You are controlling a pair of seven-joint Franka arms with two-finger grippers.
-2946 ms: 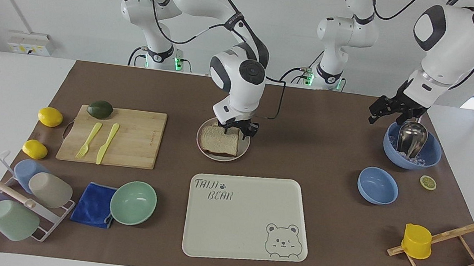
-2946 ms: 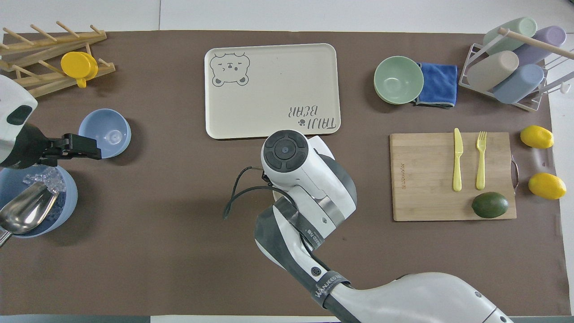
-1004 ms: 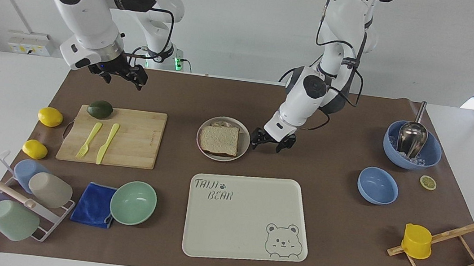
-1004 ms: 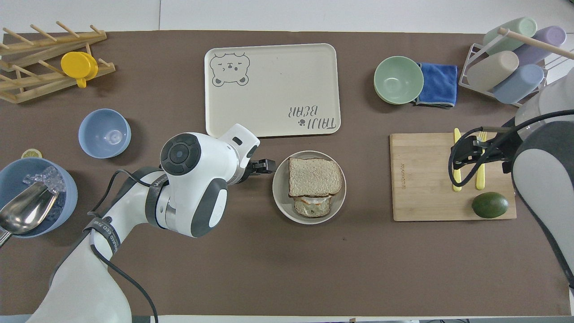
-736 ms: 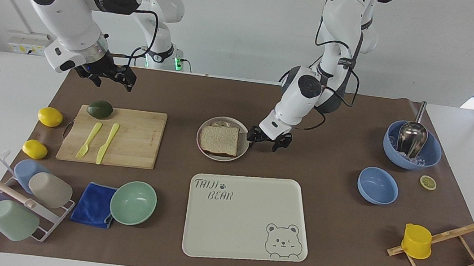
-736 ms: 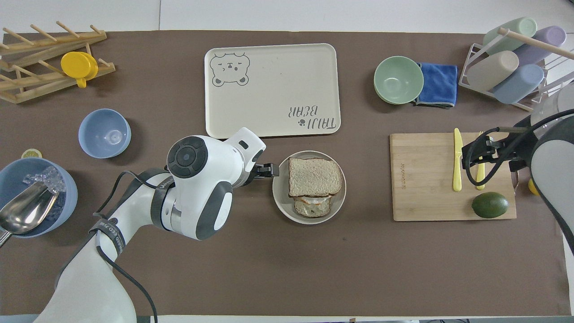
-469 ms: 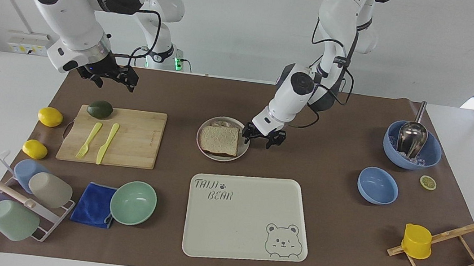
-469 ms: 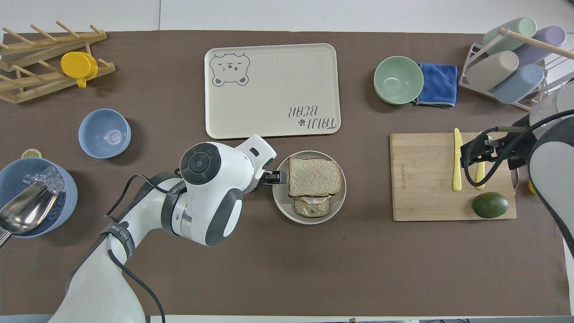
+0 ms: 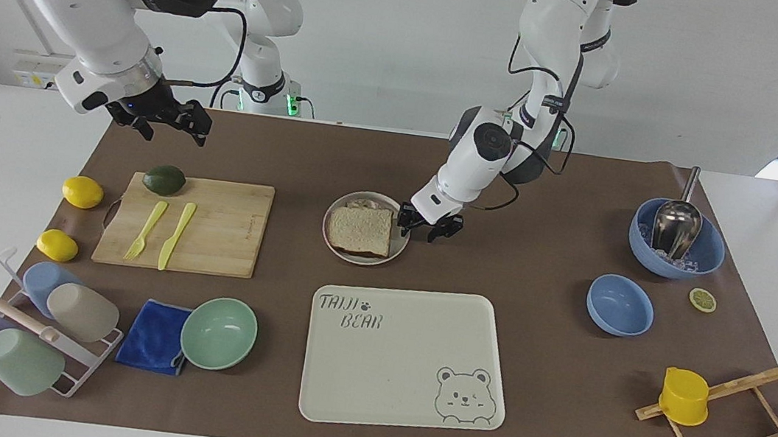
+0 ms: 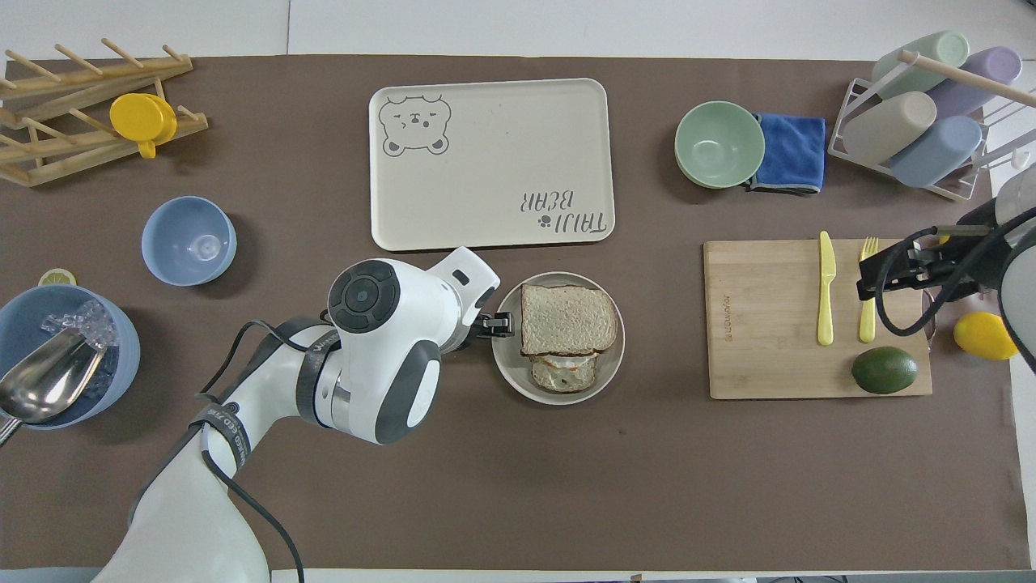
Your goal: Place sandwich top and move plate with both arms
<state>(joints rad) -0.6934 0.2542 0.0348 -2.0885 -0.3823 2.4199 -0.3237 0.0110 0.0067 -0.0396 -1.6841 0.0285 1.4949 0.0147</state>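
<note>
The sandwich top (image 9: 359,230) (image 10: 568,319), a square brown slice, lies on the egg toast (image 10: 564,372) on the small round plate (image 9: 396,249) (image 10: 510,368) in the middle of the table. My left gripper (image 9: 425,224) (image 10: 495,325) is down at the plate's rim on the side toward the left arm's end. It is open, with one finger (image 9: 404,217) at the rim and the other just outside it. My right gripper (image 9: 177,131) (image 10: 872,279) hangs open with nothing in it, over the cutting board's edge at the right arm's end.
A large cream bear tray (image 9: 404,398) lies just farther from the robots than the plate. The cutting board (image 9: 224,228) carries a yellow fork, a knife and an avocado (image 9: 164,179). Also there: lemons, a mint bowl (image 9: 219,333), a blue cloth, a cup rack, two blue bowls, a wooden rack.
The right gripper left the slice on the plate and swung up toward its own end. The left gripper came across from the blue bowl to the plate's rim, its jaws narrowing.
</note>
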